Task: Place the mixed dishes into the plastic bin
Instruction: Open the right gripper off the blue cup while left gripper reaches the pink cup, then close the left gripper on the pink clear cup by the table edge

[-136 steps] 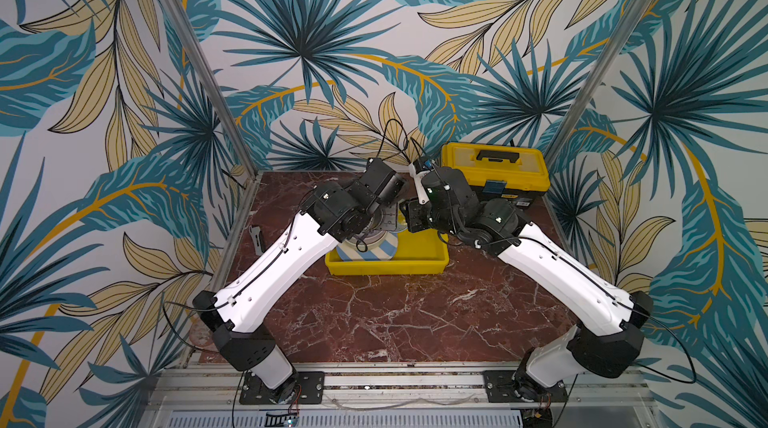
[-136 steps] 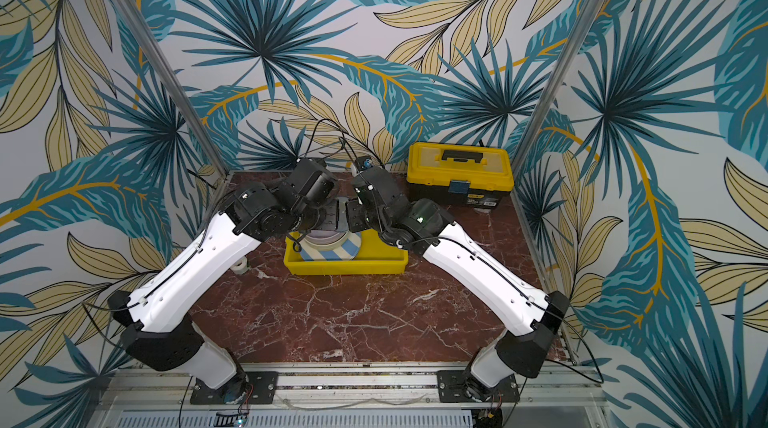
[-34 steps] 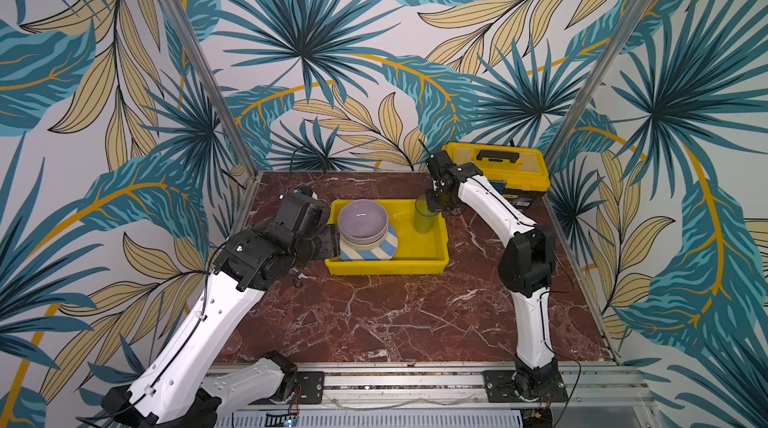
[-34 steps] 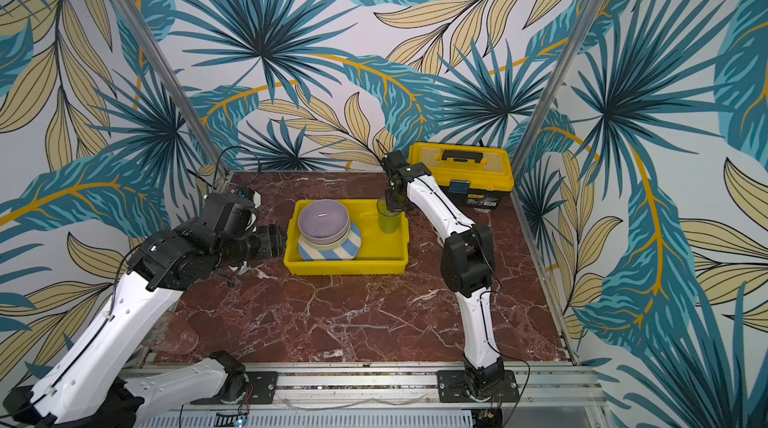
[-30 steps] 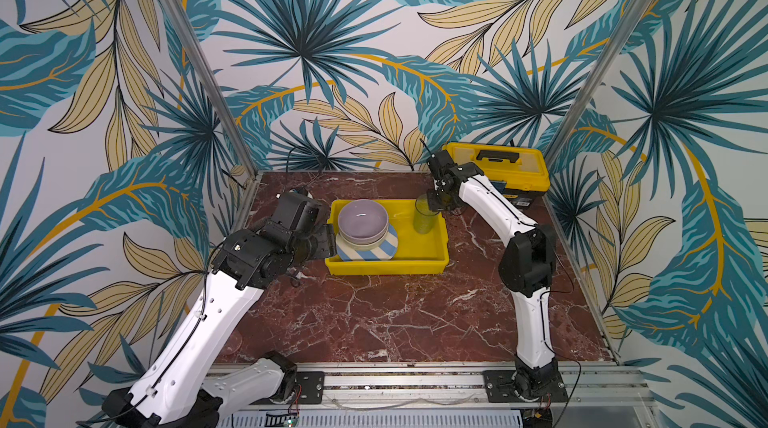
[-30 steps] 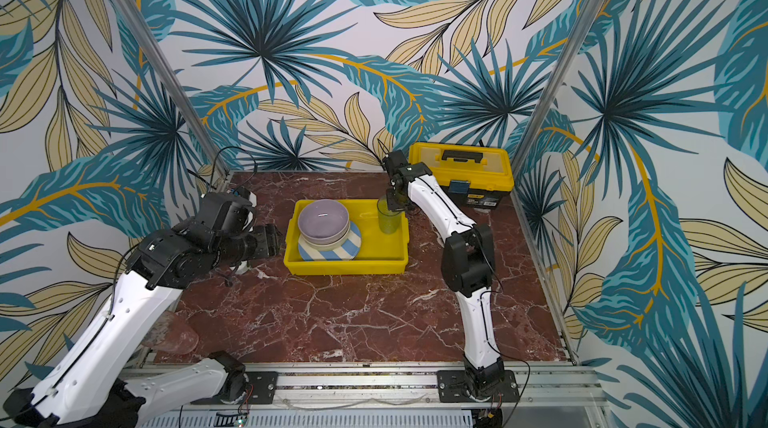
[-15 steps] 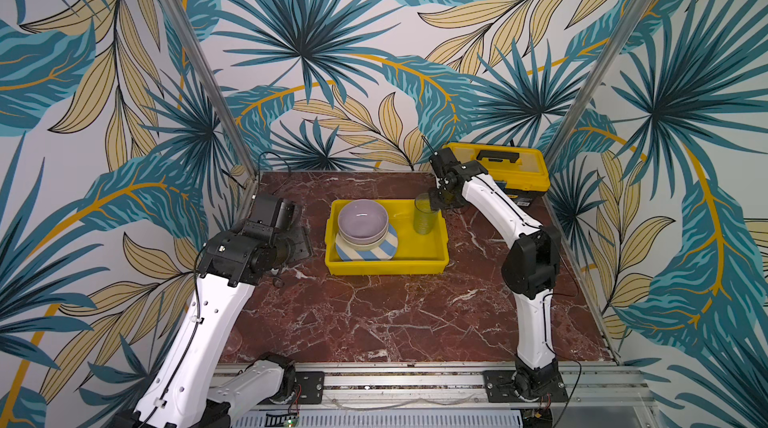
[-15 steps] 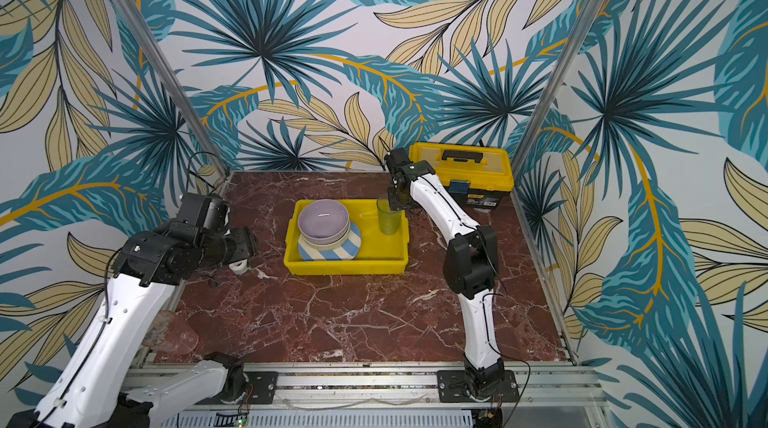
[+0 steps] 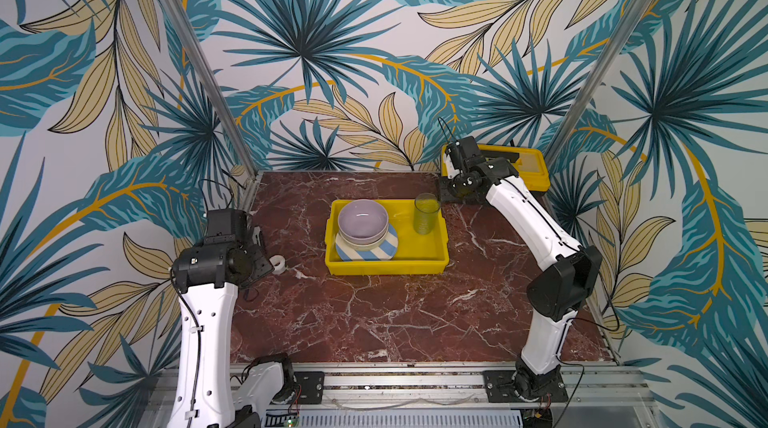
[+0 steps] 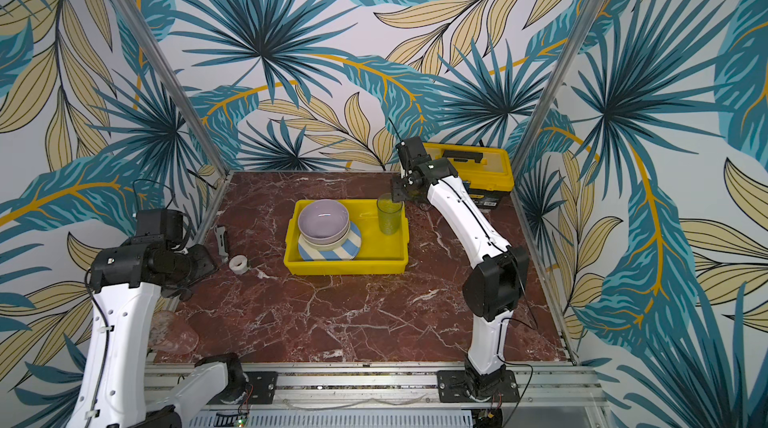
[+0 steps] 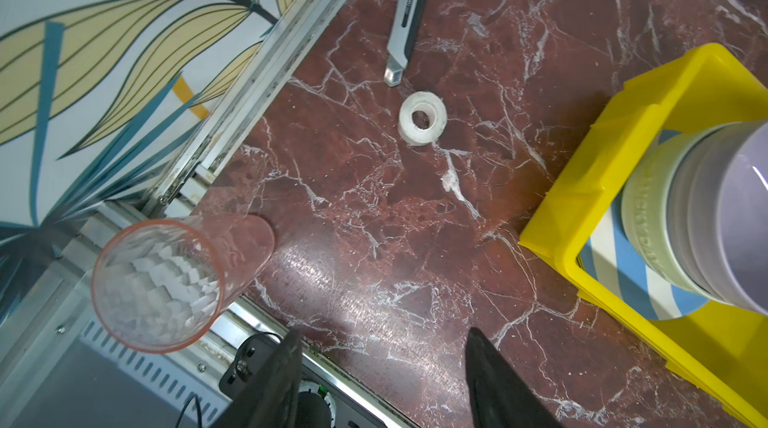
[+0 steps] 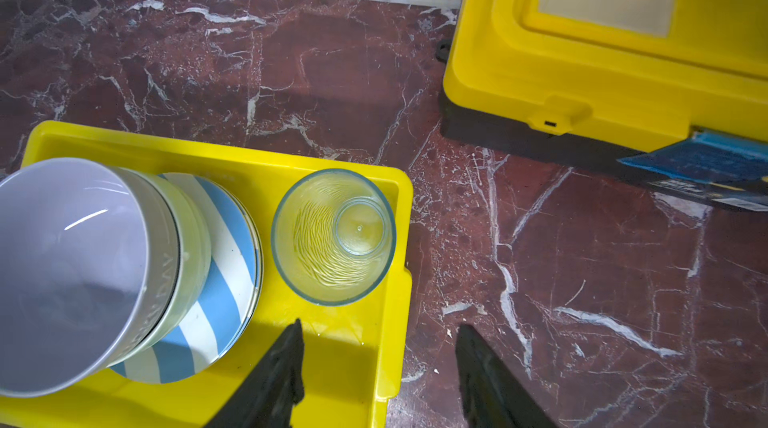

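The plastic bin (image 9: 386,270) sits mid-table in both top views. In it a lilac bowl (image 9: 363,220) nests in a pale green bowl (image 12: 189,251) on a blue-white striped plate (image 9: 384,249). A clear ribbed tumbler (image 12: 332,237) stands upright in the bin's back right corner. My right gripper (image 12: 380,332) hangs open just behind it, apart from the glass, one finger over the bin and one over the table. Another clear tumbler (image 11: 166,276) is at the table's front left corner. My left gripper (image 11: 382,347) is open and empty over the table's left side.
A yellow-and-black toolbox (image 9: 523,164) stands at the back right, close behind my right wrist. A white tape roll (image 11: 422,117) and a grey utility knife (image 11: 409,10) lie left of the bin. An aluminium rail (image 11: 266,68) edges the table's left side.
My right gripper has opened and let go of the tumbler, which now stands in the bin. My left arm has drawn away from the bin toward the table's left edge.
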You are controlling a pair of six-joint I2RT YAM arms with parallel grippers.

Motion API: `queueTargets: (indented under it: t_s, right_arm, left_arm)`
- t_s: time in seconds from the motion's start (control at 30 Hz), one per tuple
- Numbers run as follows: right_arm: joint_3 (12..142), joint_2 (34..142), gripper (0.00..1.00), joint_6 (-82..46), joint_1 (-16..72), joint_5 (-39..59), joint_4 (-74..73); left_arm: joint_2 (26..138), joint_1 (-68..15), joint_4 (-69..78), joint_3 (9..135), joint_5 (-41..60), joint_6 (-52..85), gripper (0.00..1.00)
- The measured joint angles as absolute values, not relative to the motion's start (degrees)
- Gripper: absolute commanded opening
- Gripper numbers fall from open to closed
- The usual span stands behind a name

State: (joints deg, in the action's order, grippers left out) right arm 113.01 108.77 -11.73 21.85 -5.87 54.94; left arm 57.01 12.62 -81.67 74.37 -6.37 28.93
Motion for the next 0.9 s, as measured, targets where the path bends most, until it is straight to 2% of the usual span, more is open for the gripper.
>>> queueTargets:
  t_s: [0.37, 0.57, 0.9]
  right_arm:
    - [106.94, 108.75, 0.61, -11.53, 21.82, -1.89, 51.62]
    - [105.62, 108.75, 0.61, -11.55, 21.82, 0.45, 50.65]
    - [105.62, 108.75, 0.61, -11.53, 21.82, 2.7, 50.37]
  left_arm:
    - [56.18, 26.92, -82.52, 66.92, -1.96, 27.57, 0.54]
    - [56.95, 29.32, -82.35, 63.99, -3.11, 27.7, 0.49]
    - [56.93, 33.71, -80.01, 60.1, -6.85, 29.17, 0.48]
